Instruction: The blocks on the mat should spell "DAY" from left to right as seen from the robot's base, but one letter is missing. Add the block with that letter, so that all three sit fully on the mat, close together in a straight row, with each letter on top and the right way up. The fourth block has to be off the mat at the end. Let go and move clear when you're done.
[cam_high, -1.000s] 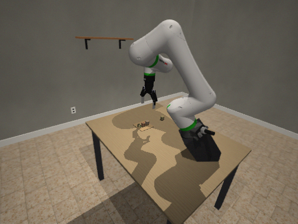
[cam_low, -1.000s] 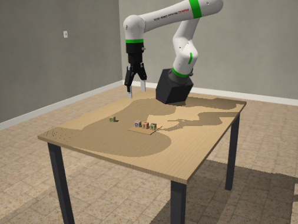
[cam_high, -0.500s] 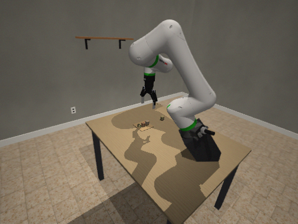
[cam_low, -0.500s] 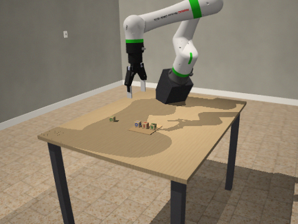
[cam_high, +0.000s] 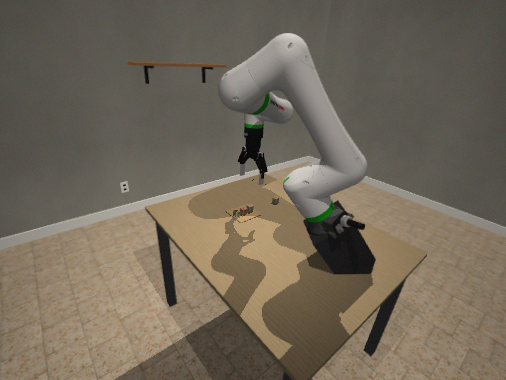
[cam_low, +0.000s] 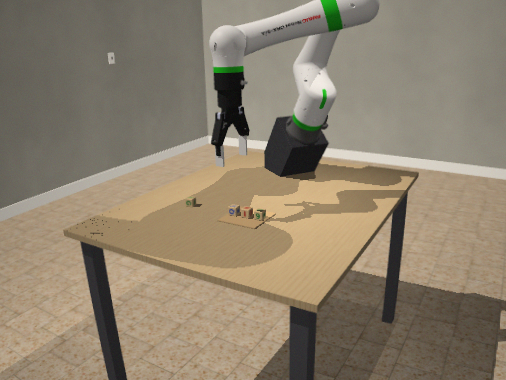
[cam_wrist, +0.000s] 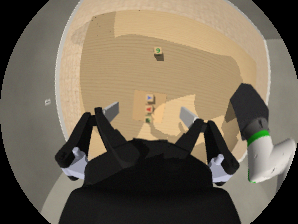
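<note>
Three small letter blocks stand close together in a row on the thin tan mat: one with a blue mark, one with a red mark in the middle, and one with a green mark. The letters are too small to read. A fourth block, with a green mark, sits alone on the table off the mat. My gripper is open and empty. It hangs high above the table, above and behind the blocks.
The wooden table carries the arm's dark base at one side. A wall shelf is far behind. Small dark specks mark one table corner.
</note>
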